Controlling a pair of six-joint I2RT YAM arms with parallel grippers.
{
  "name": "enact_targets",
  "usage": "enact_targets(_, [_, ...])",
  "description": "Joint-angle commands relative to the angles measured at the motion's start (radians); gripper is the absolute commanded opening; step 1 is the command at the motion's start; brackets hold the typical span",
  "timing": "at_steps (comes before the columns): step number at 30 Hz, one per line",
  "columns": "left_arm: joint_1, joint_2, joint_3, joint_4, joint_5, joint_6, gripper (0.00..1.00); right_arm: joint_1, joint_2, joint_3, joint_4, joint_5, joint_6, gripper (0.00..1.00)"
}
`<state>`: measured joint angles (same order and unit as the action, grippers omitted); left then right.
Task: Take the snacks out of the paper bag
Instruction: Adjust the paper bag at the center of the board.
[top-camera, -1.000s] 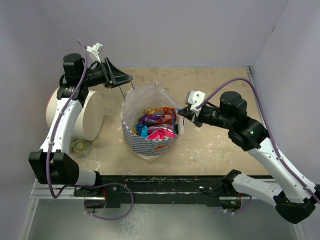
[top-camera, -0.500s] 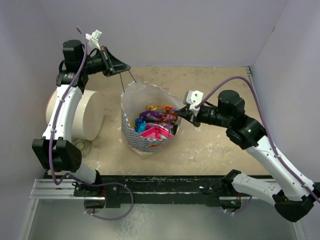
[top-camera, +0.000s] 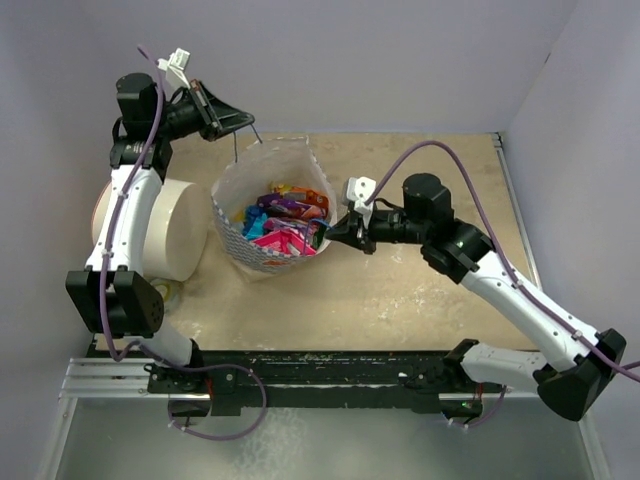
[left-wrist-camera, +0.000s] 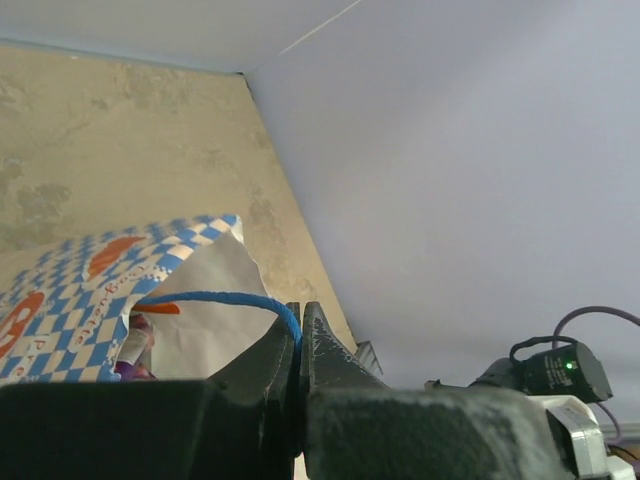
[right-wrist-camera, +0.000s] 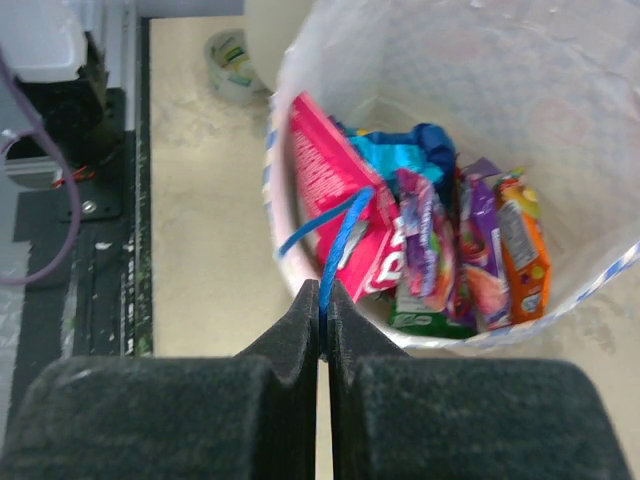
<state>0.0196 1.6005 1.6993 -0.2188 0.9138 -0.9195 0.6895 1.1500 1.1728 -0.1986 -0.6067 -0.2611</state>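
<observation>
My left pincer (left-wrist-camera: 300, 312) clamps one thin blue cord handle (left-wrist-camera: 215, 297) of the blue-and-white checkered paper bag (top-camera: 250, 257); my right pincer (right-wrist-camera: 322, 296) clamps the other handle (right-wrist-camera: 345, 235). Between them, inside it, lie bright foil snack packets (right-wrist-camera: 430, 240).

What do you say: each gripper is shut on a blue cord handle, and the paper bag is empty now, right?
Not empty. The right wrist view shows the snacks packed inside the paper bag. The rest holds: the left gripper and right gripper are each shut on a blue cord handle.
</observation>
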Motion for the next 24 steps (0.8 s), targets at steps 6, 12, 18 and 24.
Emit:
enact_targets(6, [-0.049, -0.162, -0.137, 0.359, 0.078, -0.194, 0.00, 0.014, -0.204, -0.241, 0.010, -0.098, 0.085, 0.03])
enact_targets(12, [-0.076, -0.177, -0.123, 0.443, 0.062, -0.234, 0.00, 0.015, -0.262, -0.306, -0.092, -0.060, 0.083, 0.02])
enact_targets(18, [-0.063, -0.115, 0.047, 0.314, 0.002, -0.130, 0.00, 0.015, -0.190, -0.266, -0.010, -0.063, 0.090, 0.01])
enact_targets(24, [-0.013, -0.024, 0.208, 0.295, 0.030, -0.129, 0.00, 0.025, -0.051, -0.179, 0.084, -0.094, 0.090, 0.01])
